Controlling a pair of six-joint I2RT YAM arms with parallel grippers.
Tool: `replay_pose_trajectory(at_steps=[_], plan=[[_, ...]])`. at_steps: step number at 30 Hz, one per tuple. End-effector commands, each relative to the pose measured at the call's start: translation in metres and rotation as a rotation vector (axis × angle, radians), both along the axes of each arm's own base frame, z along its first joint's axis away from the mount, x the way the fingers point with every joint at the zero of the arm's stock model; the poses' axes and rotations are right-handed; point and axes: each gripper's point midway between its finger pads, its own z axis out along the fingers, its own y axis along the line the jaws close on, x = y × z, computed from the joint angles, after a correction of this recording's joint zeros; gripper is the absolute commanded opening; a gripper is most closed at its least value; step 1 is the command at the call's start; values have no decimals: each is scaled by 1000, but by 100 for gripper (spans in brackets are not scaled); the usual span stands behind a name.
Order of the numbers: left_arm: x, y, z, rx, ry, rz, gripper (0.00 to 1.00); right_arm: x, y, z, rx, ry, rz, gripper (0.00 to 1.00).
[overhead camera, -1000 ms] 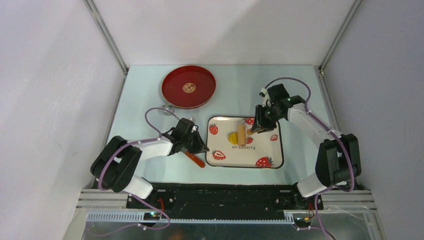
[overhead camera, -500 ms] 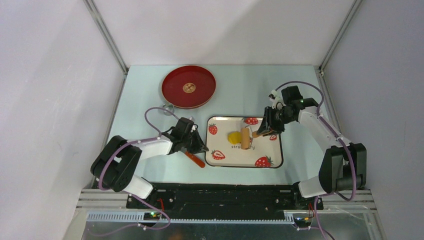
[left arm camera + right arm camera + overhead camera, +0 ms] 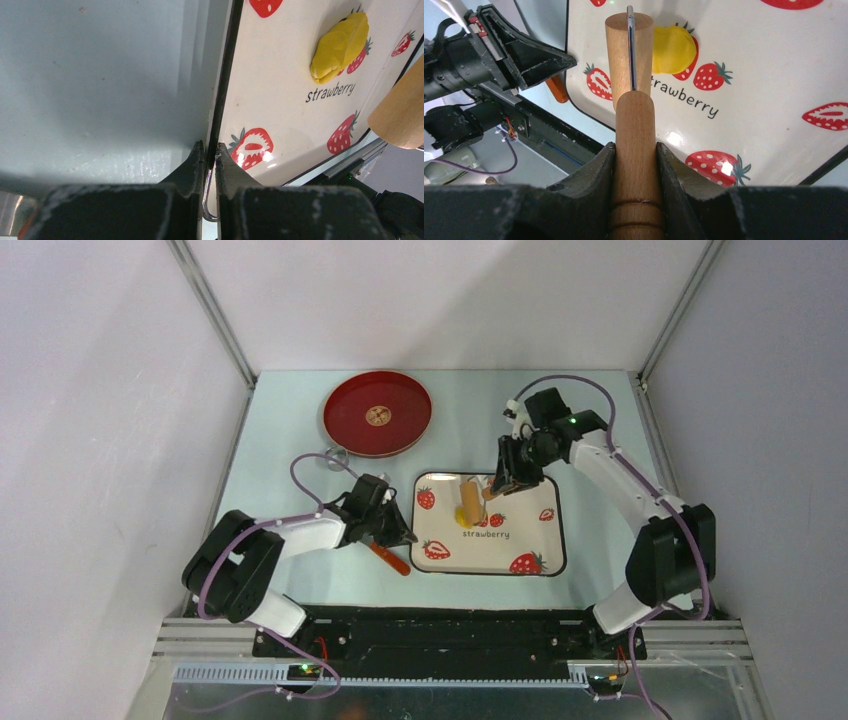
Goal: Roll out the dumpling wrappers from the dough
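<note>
The yellow dough (image 3: 466,517) lies as a lump on the strawberry-print tray (image 3: 525,530). My right gripper (image 3: 497,485) is shut on the handle of the wooden roller (image 3: 470,496). In the right wrist view the roller (image 3: 626,55) points away from me, with the dough (image 3: 675,49) showing just to its right. My left gripper (image 3: 408,537) is shut on the tray's left rim (image 3: 225,100), and in its wrist view the dough (image 3: 340,47) lies far up the tray. No dumpling wrappers are in view.
A red round plate (image 3: 378,413) sits at the back left, with a small metal ring (image 3: 335,454) near it. An orange-handled tool (image 3: 391,559) lies on the table beside the tray's near left corner.
The right arm drew the roller to the right, then pushed it back left and farther away over the dough. The left arm has not moved.
</note>
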Motion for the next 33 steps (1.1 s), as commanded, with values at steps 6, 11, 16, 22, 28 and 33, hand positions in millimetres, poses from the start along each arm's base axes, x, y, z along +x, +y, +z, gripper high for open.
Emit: replay_pose_trajectory(at_steps=[6,11,16,22,28,33], plan=[[-9,35,-32,173,73,61,0,10,22,-13,-69,46,13,0],[-10,35,-33,174,73,59,0,11,26,-21,-85,62,21,0],[-9,35,-33,174,73,58,0,8,29,-24,-85,69,33,0],[-9,35,-33,174,74,57,0,11,39,4,-14,13,51,0],[-9,35,-33,174,74,57,0,16,45,25,8,-27,58,0],[-9,35,-33,174,73,58,0,18,42,12,-35,-4,46,0]])
